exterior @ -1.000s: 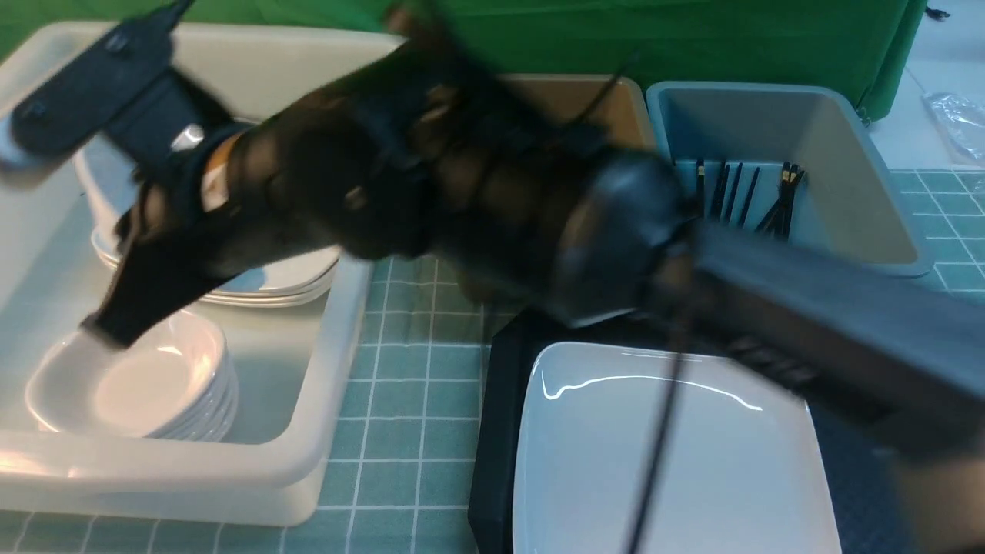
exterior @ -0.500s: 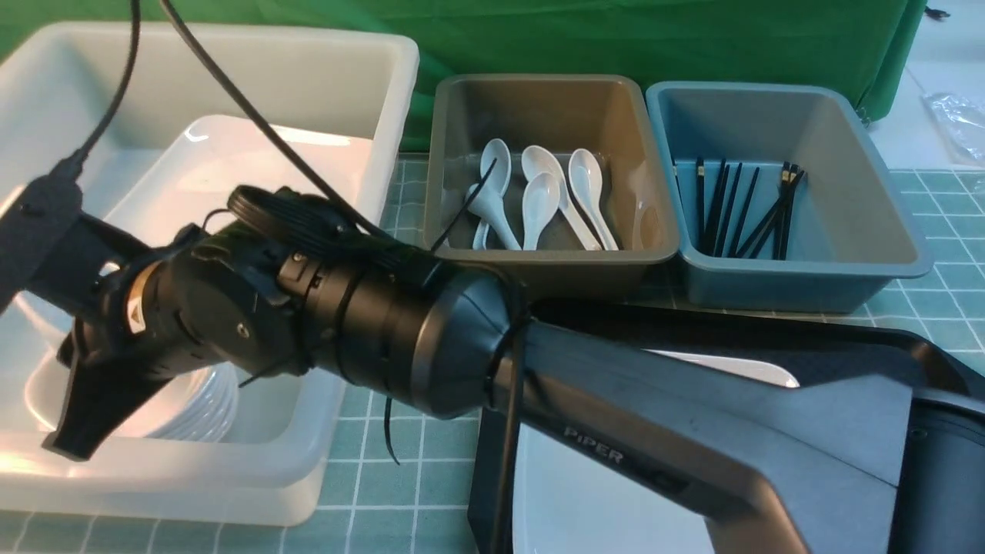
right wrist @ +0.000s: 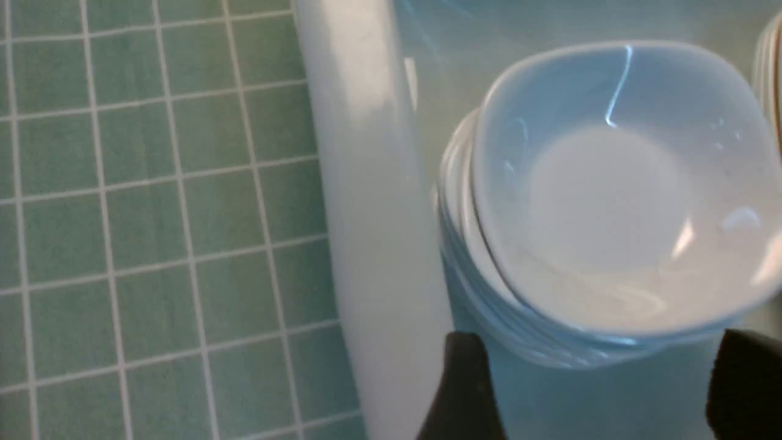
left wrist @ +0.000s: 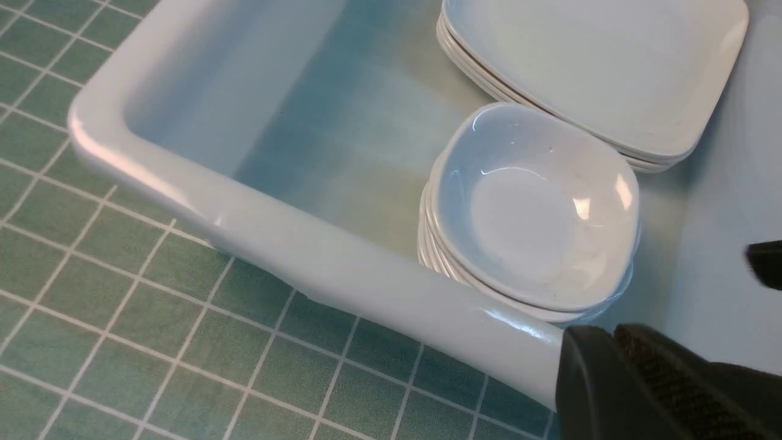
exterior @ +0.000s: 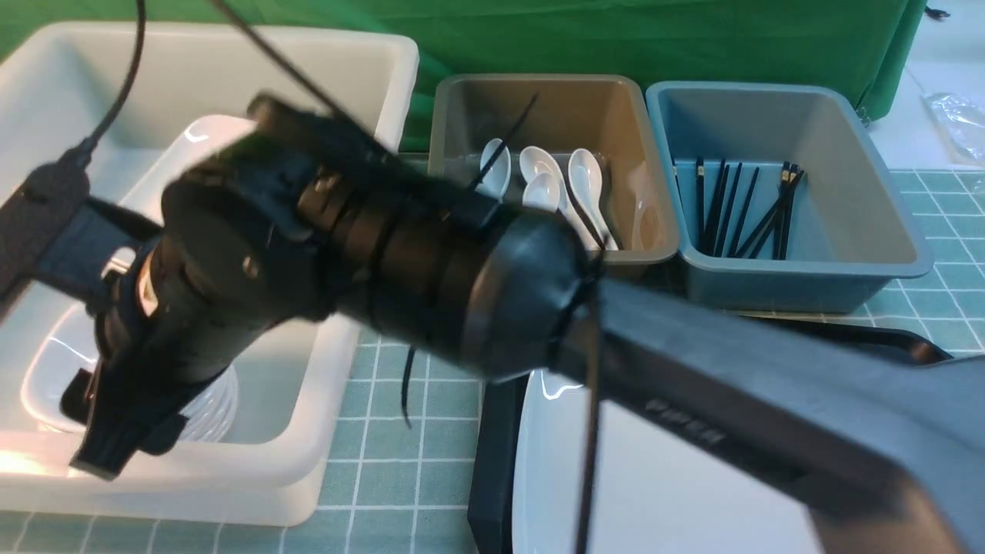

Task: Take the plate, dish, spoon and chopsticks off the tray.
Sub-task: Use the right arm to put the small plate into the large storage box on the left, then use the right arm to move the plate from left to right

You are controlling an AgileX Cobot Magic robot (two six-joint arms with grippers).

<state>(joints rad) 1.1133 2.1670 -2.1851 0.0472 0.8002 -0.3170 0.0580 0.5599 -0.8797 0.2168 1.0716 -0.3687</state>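
The large white plate (exterior: 662,477) lies on the black tray (exterior: 492,462) at the near right. My right arm reaches across into the white bin (exterior: 331,362). There my right gripper (exterior: 123,438) (right wrist: 602,391) hangs open just above a stack of small white dishes. The top dish (right wrist: 611,183) (left wrist: 531,208) rests on the stack, free of both fingers. My left gripper (left wrist: 613,333) is shut on nothing, beside the bin's near corner. Several white spoons (exterior: 585,177) lie in the grey bin, and black chopsticks (exterior: 739,208) in the blue bin.
A stack of large white plates (left wrist: 586,61) sits in the white bin behind the dishes. The grey bin (exterior: 462,108) and the blue bin (exterior: 862,154) stand at the back. The right arm hides much of the tray.
My right gripper has opened over the stack, leaving the dish on top of it. The right arm has come down somewhat. The left gripper stays shut.
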